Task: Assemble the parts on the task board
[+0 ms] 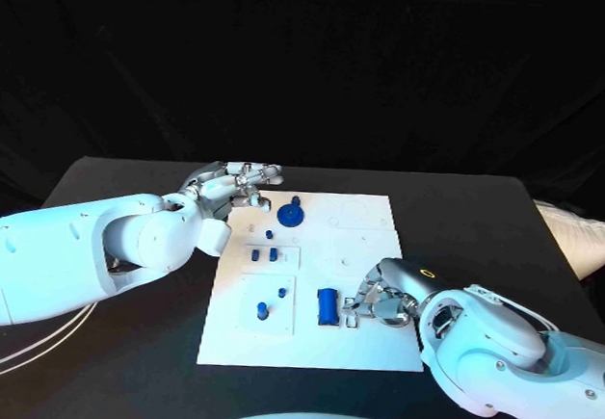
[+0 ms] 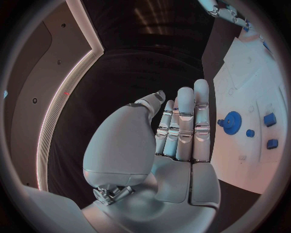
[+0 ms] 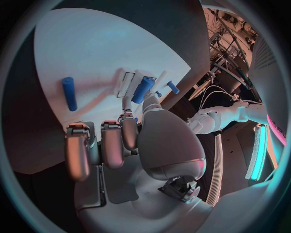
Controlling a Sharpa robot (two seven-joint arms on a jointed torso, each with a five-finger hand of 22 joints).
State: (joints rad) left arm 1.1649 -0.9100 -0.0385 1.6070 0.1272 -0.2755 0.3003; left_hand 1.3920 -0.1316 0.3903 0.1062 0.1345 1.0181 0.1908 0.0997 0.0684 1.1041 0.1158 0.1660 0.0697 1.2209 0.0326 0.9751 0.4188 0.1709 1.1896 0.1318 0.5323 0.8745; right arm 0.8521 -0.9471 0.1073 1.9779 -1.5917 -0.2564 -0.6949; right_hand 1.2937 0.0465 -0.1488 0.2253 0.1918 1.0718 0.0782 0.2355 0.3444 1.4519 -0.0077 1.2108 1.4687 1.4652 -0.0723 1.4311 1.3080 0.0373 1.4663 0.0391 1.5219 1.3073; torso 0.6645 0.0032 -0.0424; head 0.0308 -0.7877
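Observation:
The white task board [image 1: 362, 354] lies mid-table. Near its far left corner my left hand [image 1: 235, 182] hovers with straight fingers [image 2: 185, 124], holding nothing. A blue gear [image 1: 291, 216] [image 2: 231, 119] sits just beside it, with small blue pegs [image 1: 263, 256] [image 2: 270, 119] further down. My right hand [image 1: 380, 298] hovers over the board's right half, fingers curled. In the right wrist view a short blue cylinder sits on the board beyond its thumb. A longer blue cylinder [image 1: 328, 306] [image 3: 70, 93] lies loose just beyond the fingers.
Two raised white plates on the board carry more blue pegs [image 1: 281, 291] [image 1: 263, 310]. A white bag [image 1: 580, 234] lies at the table's right edge. White cables [image 1: 14, 354] trail off the near left side. Black table [image 1: 137, 183] surrounds the board.

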